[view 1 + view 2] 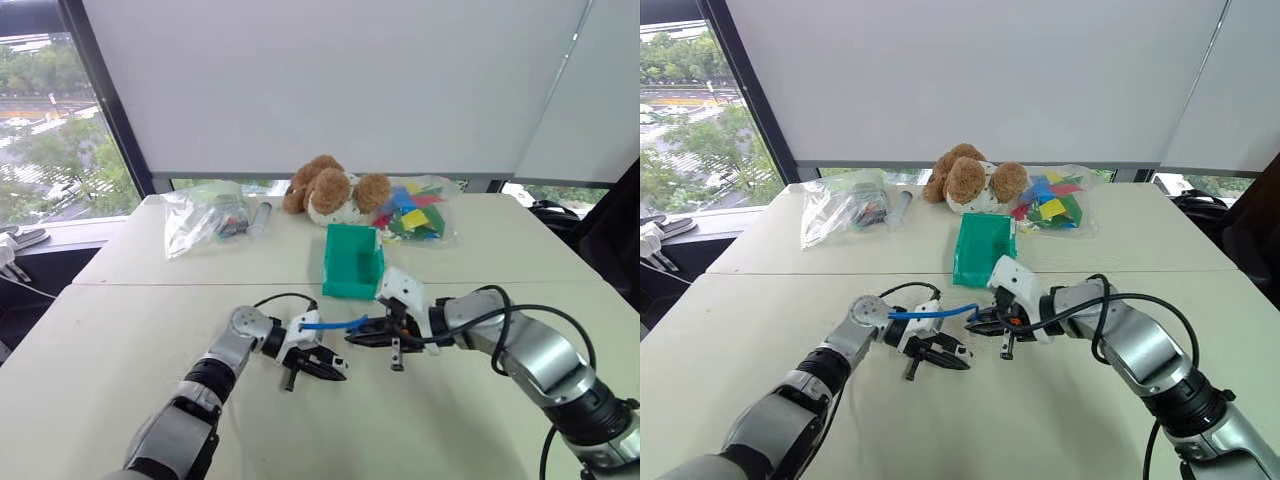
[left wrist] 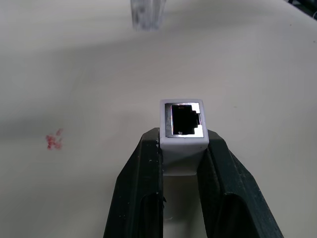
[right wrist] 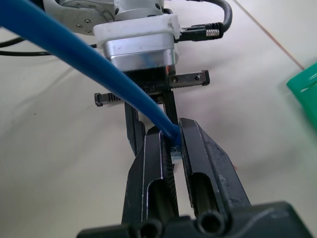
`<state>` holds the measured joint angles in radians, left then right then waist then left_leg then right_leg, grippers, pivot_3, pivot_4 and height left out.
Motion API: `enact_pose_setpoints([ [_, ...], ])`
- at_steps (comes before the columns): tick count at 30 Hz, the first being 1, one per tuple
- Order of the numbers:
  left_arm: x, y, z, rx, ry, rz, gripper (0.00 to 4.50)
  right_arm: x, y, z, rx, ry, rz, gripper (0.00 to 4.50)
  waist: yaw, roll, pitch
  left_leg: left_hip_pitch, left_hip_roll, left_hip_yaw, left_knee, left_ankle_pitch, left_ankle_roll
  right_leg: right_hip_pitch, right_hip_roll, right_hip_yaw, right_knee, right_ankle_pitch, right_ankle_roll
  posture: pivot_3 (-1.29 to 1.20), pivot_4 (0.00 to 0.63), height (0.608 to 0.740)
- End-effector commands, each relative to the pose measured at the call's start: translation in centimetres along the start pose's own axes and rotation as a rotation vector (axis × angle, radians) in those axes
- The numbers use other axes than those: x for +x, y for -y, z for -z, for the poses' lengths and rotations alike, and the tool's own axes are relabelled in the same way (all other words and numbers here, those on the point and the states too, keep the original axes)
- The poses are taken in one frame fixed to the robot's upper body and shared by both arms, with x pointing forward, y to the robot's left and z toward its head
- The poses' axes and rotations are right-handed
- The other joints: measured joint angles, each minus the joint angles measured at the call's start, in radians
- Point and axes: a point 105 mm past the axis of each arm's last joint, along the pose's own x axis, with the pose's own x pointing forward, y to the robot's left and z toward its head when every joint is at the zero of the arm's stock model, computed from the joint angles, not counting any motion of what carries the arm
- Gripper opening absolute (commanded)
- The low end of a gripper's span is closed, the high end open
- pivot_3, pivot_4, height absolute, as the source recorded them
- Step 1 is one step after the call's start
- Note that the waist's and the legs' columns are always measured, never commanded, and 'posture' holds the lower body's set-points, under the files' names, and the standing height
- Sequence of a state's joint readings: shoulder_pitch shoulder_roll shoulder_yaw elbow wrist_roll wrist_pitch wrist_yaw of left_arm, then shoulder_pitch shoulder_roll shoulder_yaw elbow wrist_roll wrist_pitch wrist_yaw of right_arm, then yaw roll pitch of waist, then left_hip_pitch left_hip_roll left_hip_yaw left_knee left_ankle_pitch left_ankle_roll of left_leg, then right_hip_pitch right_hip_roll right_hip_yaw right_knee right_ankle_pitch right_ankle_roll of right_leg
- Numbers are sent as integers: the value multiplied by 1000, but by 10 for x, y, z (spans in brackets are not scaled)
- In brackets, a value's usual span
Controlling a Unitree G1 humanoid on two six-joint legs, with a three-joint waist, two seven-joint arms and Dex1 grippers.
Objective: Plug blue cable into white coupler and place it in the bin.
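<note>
Head views: the left gripper (image 1: 322,366) and right gripper (image 1: 365,338) meet nose to nose low over the pale bench (image 1: 120,330), the blue cable (image 1: 330,324) arching between them; the bin (image 1: 352,260) stands just behind, open and teal, with a teddy bear (image 1: 330,190) and two clear bags beyond it.
Left wrist view: jaws pinching the white coupler (image 2: 184,134), its dark socket facing outward; a small red smudge (image 2: 53,141) marks the bench.
Right wrist view: jaws pressed together on the blue cable's plug end, cable running up and away; left gripper right ahead.
Writing: none readable anywhere.
</note>
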<state>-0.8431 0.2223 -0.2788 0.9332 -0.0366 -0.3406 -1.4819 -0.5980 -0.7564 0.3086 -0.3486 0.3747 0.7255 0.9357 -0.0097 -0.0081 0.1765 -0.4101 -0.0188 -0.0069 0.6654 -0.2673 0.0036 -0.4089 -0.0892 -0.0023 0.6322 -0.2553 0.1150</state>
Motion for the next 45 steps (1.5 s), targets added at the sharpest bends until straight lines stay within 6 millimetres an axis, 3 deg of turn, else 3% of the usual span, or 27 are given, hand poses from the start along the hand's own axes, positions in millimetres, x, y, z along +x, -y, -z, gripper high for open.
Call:
enact_pose_setpoints([
  [1, 3, -2, 0, 29, -27, 9, 349, 8, -3, -1, -28, 5, -16, 0, 3, 0, 0, 0, 0, 0, 0, 0, 0, 0, 0, 0, 0, 0, 0, 0, 150, 740],
  [17, 7, 1, 6, 38, -52, 27, 349, 21, -5, 13, -80, -60, -55, 0, 4, 0, -1, 1, -1, -1, 2, 0, 0, 2, -1, 0, 0, 0, 0, 0, 150, 740],
  [45, 10, 1, 6, 57, -62, 31, 349, 5, 10, 11, -77, -71, -33, 0, 21, 0, -1, 2, -1, -1, 2, 0, 0, 3, -1, 0, 0, 0, 0, 0, 150, 740],
])
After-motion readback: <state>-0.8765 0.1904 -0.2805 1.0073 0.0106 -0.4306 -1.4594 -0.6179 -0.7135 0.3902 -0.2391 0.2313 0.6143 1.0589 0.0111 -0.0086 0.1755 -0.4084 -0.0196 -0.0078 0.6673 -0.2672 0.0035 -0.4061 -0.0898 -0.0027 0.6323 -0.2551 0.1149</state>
